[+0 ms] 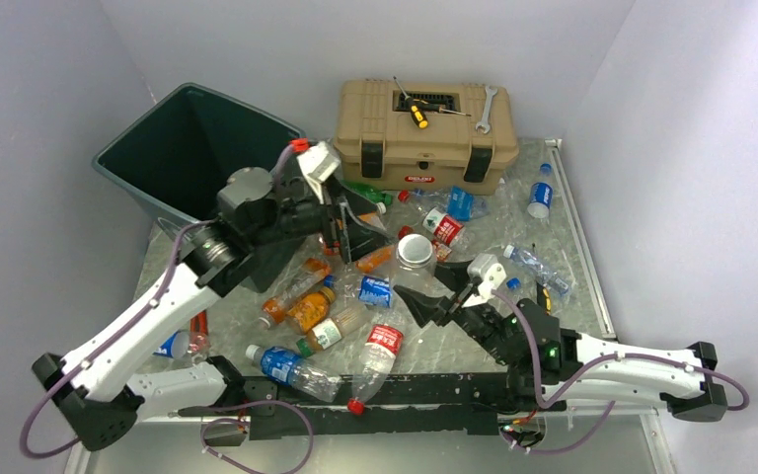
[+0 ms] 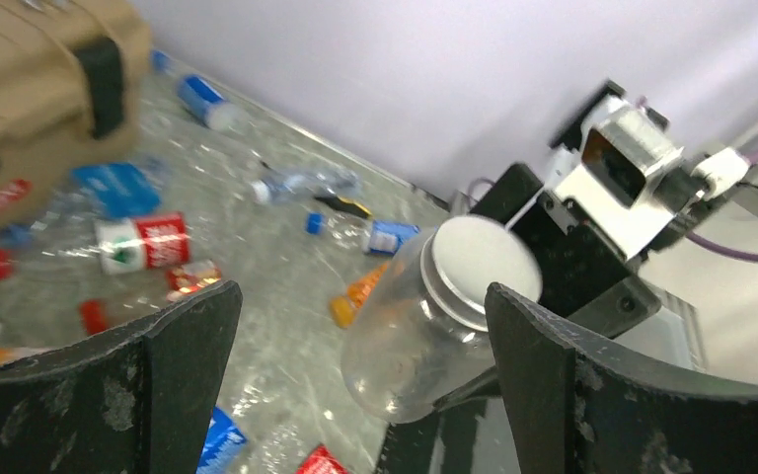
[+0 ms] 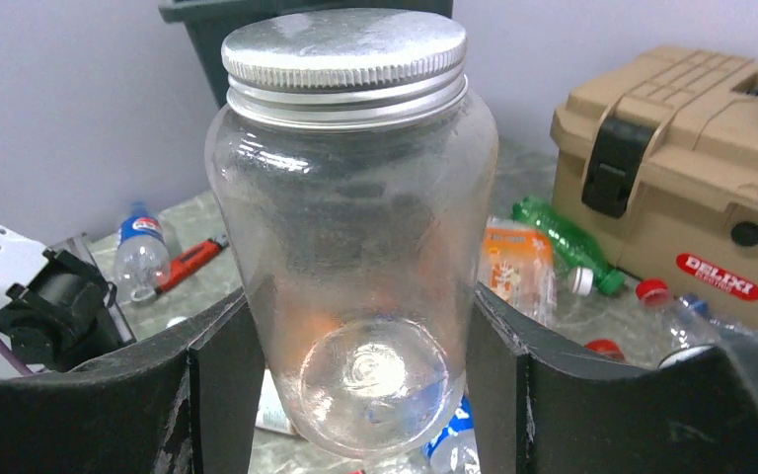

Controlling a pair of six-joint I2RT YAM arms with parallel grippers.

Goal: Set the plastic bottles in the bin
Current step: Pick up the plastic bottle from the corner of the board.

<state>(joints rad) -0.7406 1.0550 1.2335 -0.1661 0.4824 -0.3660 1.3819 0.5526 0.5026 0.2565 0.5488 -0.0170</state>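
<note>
Arms: two, bolted at my near edge, both reaching out over the surface (image 1: 553,326).
Right end effector (image 3: 362,301): one, partly closed, its two fingers (image 3: 212,395) pressed on opposite sides of the jar's lower body.
Clear jar (image 3: 355,197): one, with a silver screw lid, upright in that grip and lifted over the middle of the pile. I cannot tell if it is glass or plastic.
Left end effector (image 2: 360,293): one, spread wide with nothing in it, hanging over the litter just left of the jar.
Plastic bottles (image 1: 286,365): about fourteen lying loose on the surface. Overlaps stop an exact count. I make out roughly four orange, one green and the rest clear, with blue or red labels.
Orange-handled tool (image 3: 192,259): one, flat on the surface beside the left arm.
Toolbox (image 1: 424,138): one, tan with two black latches, at the far edge.
Screwdrivers (image 1: 417,114): two, one yellow-handled and one dark-handled, on the toolbox lid.
Wrench (image 1: 484,109): one, silver, also on the lid.
Bin (image 1: 118,163): one, dark green, at the far left beside the toolbox, well apart from the jar.
</note>
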